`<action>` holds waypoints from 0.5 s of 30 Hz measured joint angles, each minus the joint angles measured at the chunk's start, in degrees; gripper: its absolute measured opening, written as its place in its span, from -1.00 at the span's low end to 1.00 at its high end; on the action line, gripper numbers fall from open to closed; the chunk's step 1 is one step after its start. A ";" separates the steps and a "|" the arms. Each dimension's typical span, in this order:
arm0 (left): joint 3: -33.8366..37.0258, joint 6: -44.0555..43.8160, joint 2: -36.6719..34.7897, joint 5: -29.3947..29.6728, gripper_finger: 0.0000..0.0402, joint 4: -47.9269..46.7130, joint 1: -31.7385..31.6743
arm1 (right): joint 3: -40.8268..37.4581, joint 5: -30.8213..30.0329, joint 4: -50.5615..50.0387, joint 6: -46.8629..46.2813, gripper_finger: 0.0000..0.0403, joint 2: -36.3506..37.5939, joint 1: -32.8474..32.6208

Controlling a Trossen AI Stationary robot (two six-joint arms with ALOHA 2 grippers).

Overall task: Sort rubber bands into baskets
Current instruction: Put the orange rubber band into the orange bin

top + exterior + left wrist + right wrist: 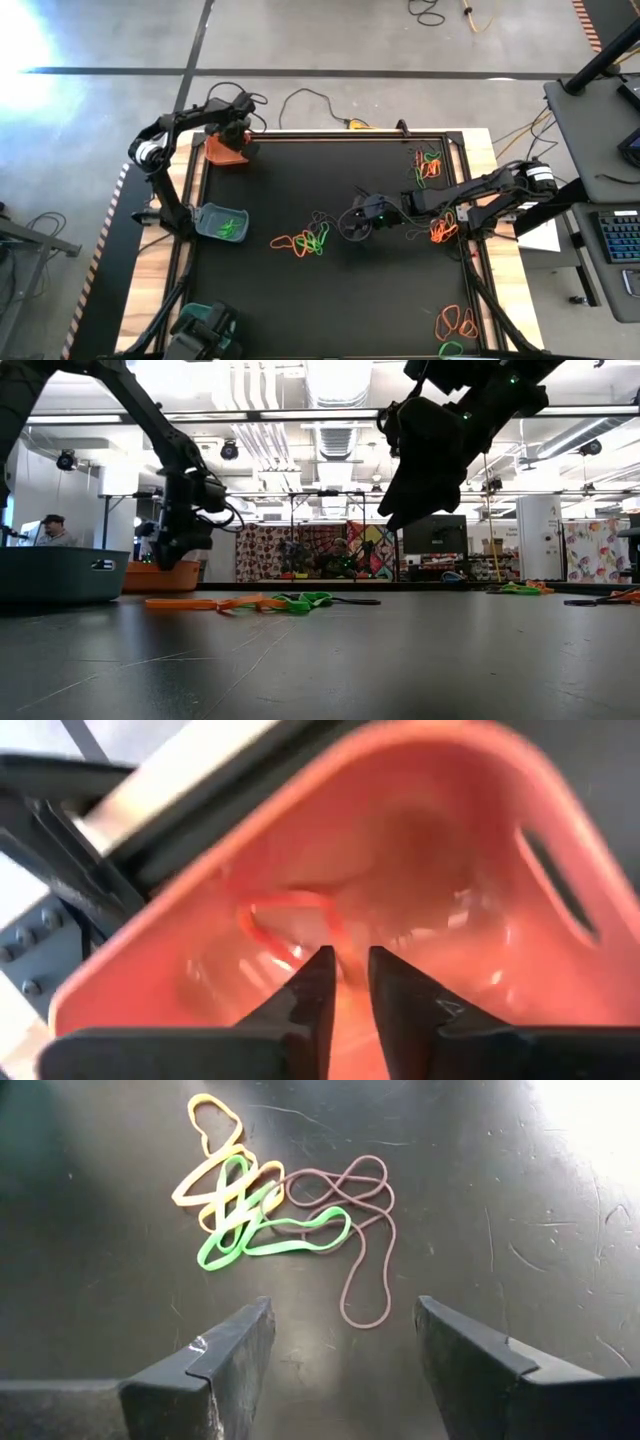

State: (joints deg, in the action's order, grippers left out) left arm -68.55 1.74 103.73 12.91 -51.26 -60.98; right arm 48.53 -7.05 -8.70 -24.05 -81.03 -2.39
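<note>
At the table's far left corner, the left gripper (237,138) hangs over the orange basket (224,152), and its wrist view shows the two dark fingertips (318,982) set a narrow gap apart, just above the basket's floor, with nothing pinched between them; an orange rubber band (290,925) lies loose on that floor right ahead of the tips. Near the middle of the black table top (300,300), the right gripper (358,222) is poised above the surface with its jaws spread wide and empty, its fingers (220,1360) framing bare table just short of a tangled clump of rubber bands (303,241). In that clump, orange loops (215,1155) lie under and across bright green loops (270,1240), and a dark thin band (365,1240) trails out beside them. From table height the same clump (270,601) lies flat, well apart from either gripper, and the right gripper (415,490) is clearly lifted off the surface. A teal-green basket (222,222) sits at the left edge of the table with green bands (231,227) inside; a second teal-green basket (205,325) stands at the near left corner. More bands lie in three other groups: orange and green ones at the far right corner (428,166), orange ones beneath the right arm (443,231), and orange with a green one at the near right corner (456,325).
</note>
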 joint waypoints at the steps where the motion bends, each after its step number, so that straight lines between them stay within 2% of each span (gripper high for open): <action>1: -0.02 0.33 -0.25 0.02 -0.68 -1.29 0.08 | 0.00 0.00 0.01 0.00 0.14 0.00 0.00; 5: -0.42 0.76 -2.94 0.00 -0.50 -8.08 1.06 | 0.00 0.02 0.06 -2.47 0.13 0.00 -0.02; 10: 0.00 0.68 -11.47 -0.21 -0.33 -10.24 5.56 | 0.00 0.02 0.37 -2.49 0.13 0.00 0.00; 12: 0.94 0.04 -15.75 -2.45 -0.28 -9.73 8.45 | 0.00 0.00 0.70 -2.38 0.13 0.00 0.00; 15: 4.76 -0.93 -22.24 -10.68 -0.24 -5.89 14.47 | 0.00 -0.26 1.31 -2.38 0.13 0.00 0.00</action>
State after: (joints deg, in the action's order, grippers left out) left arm -63.79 0.80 81.50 2.23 -57.15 -46.51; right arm 48.53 -7.31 -7.39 -26.44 -81.03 -2.39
